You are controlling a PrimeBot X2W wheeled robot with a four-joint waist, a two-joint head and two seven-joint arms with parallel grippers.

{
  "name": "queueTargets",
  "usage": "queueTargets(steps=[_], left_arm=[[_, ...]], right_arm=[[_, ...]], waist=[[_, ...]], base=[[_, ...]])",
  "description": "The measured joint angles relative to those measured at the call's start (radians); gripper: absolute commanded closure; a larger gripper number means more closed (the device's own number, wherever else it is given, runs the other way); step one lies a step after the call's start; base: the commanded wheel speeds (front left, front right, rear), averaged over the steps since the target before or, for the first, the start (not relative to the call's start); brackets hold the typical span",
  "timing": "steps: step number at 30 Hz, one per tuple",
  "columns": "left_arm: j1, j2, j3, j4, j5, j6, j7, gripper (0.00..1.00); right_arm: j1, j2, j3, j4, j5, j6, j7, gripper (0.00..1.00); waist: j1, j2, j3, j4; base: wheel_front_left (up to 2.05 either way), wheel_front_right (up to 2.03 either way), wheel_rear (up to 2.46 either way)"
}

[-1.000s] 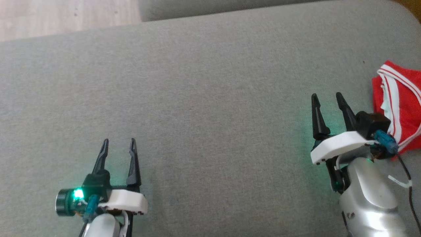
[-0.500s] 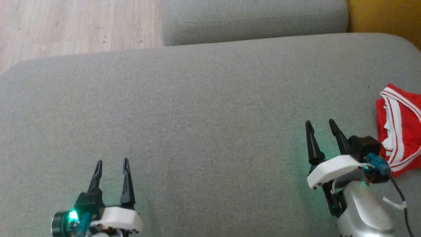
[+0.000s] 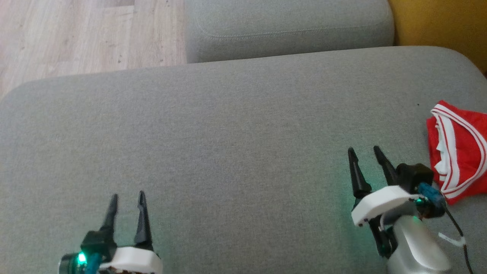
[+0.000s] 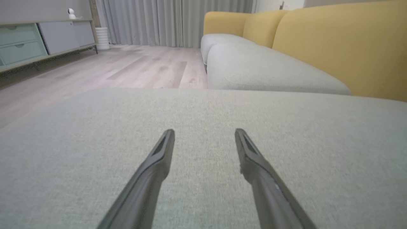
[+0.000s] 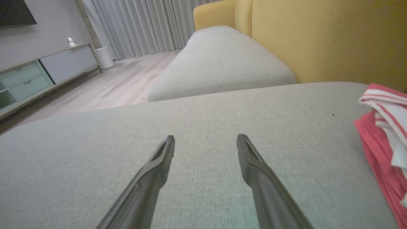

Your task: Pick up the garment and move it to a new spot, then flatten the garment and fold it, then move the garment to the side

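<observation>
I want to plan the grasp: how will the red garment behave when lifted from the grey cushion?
The red garment lies in soft folded layers, so it is probably floppy and may unfold if lifted by one edge. It looks thin, so likely light. On the woven grey cushion, a push would probably bunch it.

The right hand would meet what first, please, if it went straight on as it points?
Probably nothing near: the right hand points across the grey cushion toward the farther cushion. The red garment lies to its right, off that line.
</observation>
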Motion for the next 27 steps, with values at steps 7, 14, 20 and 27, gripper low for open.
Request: queueTargets(steps=[7,14,20,27], left_arm=[[0.041,0.000,-0.002,0.073,-0.024,0.001,0.018,1.00],[0.037,-0.001,-0.001,0.064,-0.105,-0.007,0.036,1.00],[0.037,-0.001,0.002,0.054,-0.174,-0.014,0.052,1.00],[0.037,-0.001,0.010,0.039,-0.256,-0.017,0.070,1.00]], right_arm=[[0.091,0.005,-0.003,0.064,0.020,0.000,0.014,1.00],[0.091,0.005,-0.013,0.036,0.102,0.000,0.033,1.00],[0.091,0.005,-0.026,0.012,0.170,0.000,0.046,1.00],[0.094,0.005,-0.035,-0.014,0.250,0.000,0.066,1.00]], waist=[[0.0000,0.0000,-0.001,0.001],[0.0001,0.0000,-0.001,0.003],[0.0001,0.0000,-0.002,0.004],[0.0001,0.0000,-0.002,0.006]], base=[[0.00,0.00,0.00],[0.00,0.00,0.00],[0.00,0.00,0.00],[0.00,0.00,0.00]])
